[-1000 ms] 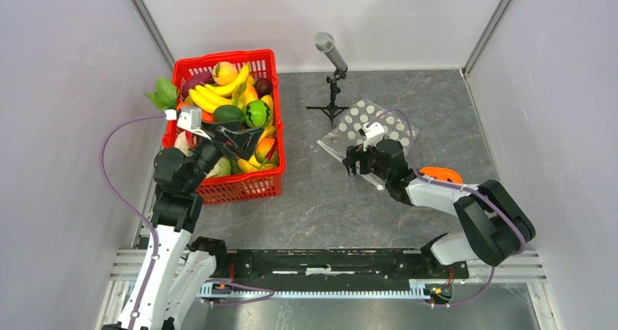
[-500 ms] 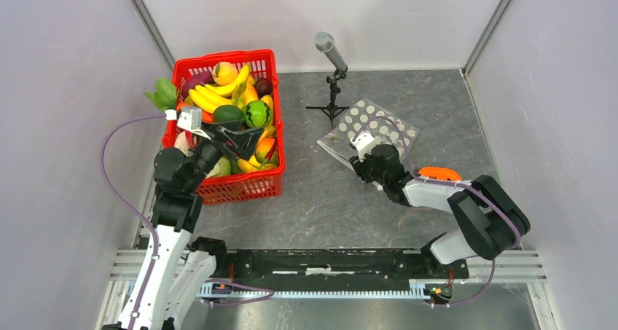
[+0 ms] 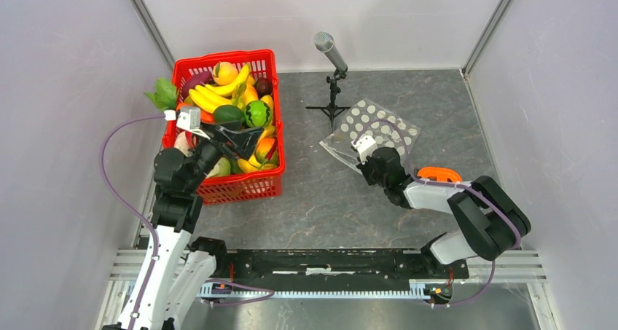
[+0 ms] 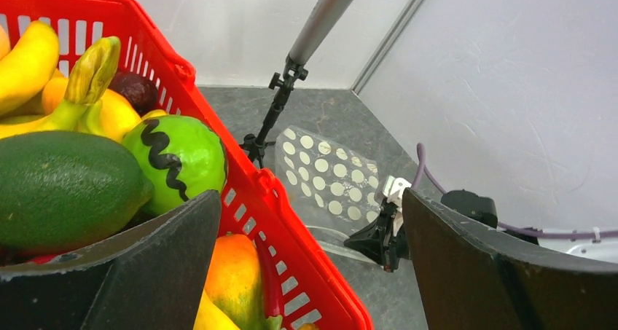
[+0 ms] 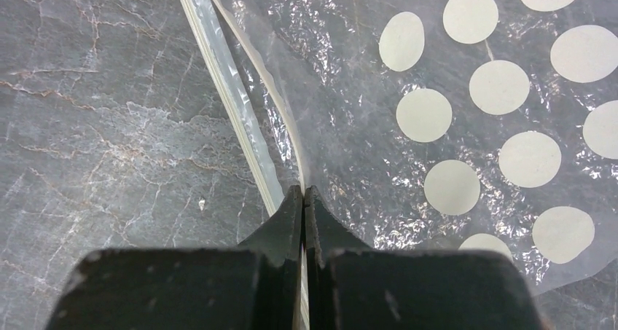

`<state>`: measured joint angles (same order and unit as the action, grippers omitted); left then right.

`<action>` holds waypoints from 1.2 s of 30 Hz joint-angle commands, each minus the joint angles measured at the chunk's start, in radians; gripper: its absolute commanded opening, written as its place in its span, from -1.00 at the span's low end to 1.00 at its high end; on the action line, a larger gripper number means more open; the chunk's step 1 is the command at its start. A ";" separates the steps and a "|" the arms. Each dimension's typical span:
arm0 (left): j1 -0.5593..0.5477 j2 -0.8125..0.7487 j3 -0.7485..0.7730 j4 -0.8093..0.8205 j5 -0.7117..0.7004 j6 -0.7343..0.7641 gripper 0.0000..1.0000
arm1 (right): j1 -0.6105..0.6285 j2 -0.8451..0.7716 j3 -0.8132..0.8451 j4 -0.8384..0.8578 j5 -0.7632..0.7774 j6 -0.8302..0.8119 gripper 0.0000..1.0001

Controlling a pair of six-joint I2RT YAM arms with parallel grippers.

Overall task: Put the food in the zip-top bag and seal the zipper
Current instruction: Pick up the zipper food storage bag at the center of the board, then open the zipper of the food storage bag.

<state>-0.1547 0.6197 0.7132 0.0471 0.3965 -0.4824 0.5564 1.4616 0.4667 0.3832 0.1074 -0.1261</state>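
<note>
The food [image 3: 229,97], glossy toy bananas, a striped green fruit [image 4: 178,155] and a dark green one [image 4: 62,188], is heaped in a red lattice basket [image 3: 248,184]. My left gripper [image 3: 240,137] hangs open over the basket's right wall [image 4: 248,191], holding nothing [image 4: 312,199]. The clear dotted zip-top bag [image 3: 375,122] lies flat on the stone table at centre right. My right gripper [image 3: 362,151] is shut [image 5: 303,191] on one thin lip of the bag's mouth. The white zipper [image 5: 233,104] strip runs just left of the jaws.
A microphone on a small black tripod [image 3: 331,53] stands just behind the bag's far-left corner. The basket sits against the left wall. Grey panel walls close in the left, back and right sides. The arm bases and a rail line the near edge.
My right gripper's jaws have come together on the bag's mouth edge, after coming down over the near edge of the bag. The left arm has not moved.
</note>
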 commanded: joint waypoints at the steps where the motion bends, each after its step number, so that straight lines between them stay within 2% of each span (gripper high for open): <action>1: -0.002 -0.040 -0.021 -0.004 -0.094 -0.143 1.00 | 0.005 -0.081 -0.037 0.059 0.000 0.068 -1.00; 6: -0.002 -0.011 -0.005 0.033 0.108 -0.073 1.00 | 0.005 -0.213 -0.051 0.053 -0.010 0.268 -1.00; 8: -0.008 0.053 0.028 0.034 0.204 -0.101 1.00 | 0.006 -0.258 -0.053 0.048 -0.015 0.354 -1.00; 10: -0.050 0.101 0.024 0.114 0.257 -0.152 1.00 | 0.008 -0.304 -0.069 0.052 0.009 0.445 -1.00; 12: -0.154 0.123 0.045 0.080 0.204 -0.105 1.00 | 0.009 -0.351 -0.082 0.044 0.033 0.530 -1.00; 15: -0.401 0.157 0.128 -0.104 -0.031 0.064 1.00 | 0.017 -0.415 -0.077 0.000 0.052 0.591 -1.00; 17: -0.500 0.188 0.151 -0.134 -0.125 0.102 1.00 | 0.023 -0.456 -0.068 -0.036 0.067 0.608 -1.00; 22: -0.661 0.299 0.159 -0.116 -0.256 0.078 0.77 | 0.032 -0.552 -0.066 -0.091 0.076 0.670 -1.00; 30: -0.869 0.469 0.171 -0.022 -0.532 0.056 0.76 | 0.039 -0.706 -0.054 -0.182 0.039 0.696 -1.00; 36: -0.924 0.581 0.154 0.164 -0.506 -0.001 0.73 | 0.040 -0.751 -0.031 -0.256 0.002 0.680 -1.00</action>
<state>-1.0534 1.1557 0.8520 0.0231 -0.0708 -0.4465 0.5892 0.7372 0.3996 0.1757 0.1371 0.5457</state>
